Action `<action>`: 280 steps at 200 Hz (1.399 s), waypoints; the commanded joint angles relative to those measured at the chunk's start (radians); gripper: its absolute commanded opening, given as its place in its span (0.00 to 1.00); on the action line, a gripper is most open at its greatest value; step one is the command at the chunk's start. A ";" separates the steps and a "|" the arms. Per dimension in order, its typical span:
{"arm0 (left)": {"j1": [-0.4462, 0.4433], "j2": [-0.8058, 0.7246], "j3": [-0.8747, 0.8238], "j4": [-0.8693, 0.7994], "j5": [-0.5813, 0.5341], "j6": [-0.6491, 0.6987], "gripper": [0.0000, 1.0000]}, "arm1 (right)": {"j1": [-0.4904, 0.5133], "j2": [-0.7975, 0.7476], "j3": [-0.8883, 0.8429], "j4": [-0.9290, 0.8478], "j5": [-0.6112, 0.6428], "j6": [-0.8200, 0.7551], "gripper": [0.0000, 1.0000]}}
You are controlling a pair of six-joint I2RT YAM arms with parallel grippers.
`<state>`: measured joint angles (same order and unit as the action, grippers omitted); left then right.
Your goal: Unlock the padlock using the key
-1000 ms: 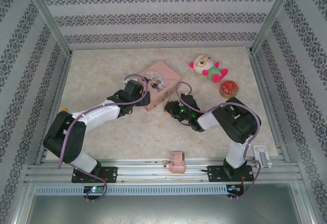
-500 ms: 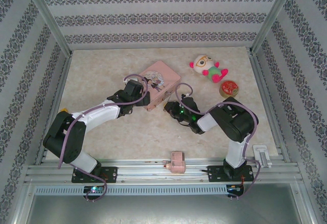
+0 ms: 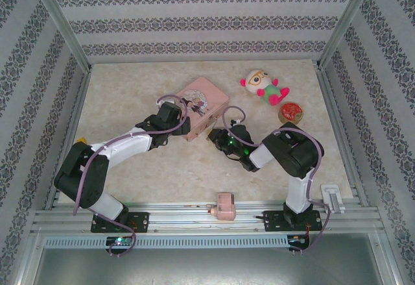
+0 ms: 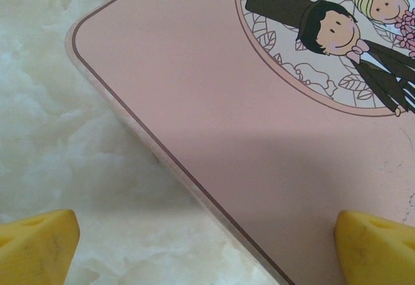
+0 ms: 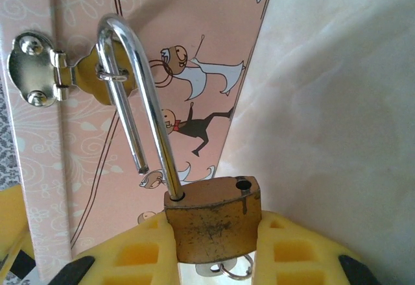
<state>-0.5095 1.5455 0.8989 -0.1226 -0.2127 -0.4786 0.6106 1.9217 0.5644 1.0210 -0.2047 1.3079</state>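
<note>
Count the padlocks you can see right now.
1. A brass padlock is hooked through the hasp of the pink tin, shackle open, its body pinched by the right gripper. Others could be hidden from view.

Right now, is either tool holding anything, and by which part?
The right tool clamps the padlock by the sides of its brass body. The left tool is open over the pink tin, holding nothing.

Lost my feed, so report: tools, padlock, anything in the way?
Left tool open over pink tin. Right tool shut on padlock. Shackle open, hooked through tin's hasp.
</note>
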 commanded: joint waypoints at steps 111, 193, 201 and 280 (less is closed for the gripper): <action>0.005 -0.009 -0.051 -0.132 -0.027 0.018 0.99 | -0.028 0.109 -0.006 0.055 0.068 0.054 0.00; 0.005 -0.008 -0.051 -0.130 -0.027 0.012 0.99 | -0.031 0.108 -0.027 0.082 0.081 0.060 0.00; 0.007 -0.007 -0.050 -0.130 -0.025 0.010 0.99 | -0.032 0.109 -0.027 0.083 0.080 0.061 0.00; 0.006 -0.066 -0.018 0.000 0.174 -0.070 0.99 | -0.020 0.106 -0.030 0.093 0.094 0.066 0.00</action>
<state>-0.5087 1.5105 0.8864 -0.1390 -0.1360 -0.5018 0.5980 1.9835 0.5491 1.1683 -0.2092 1.3701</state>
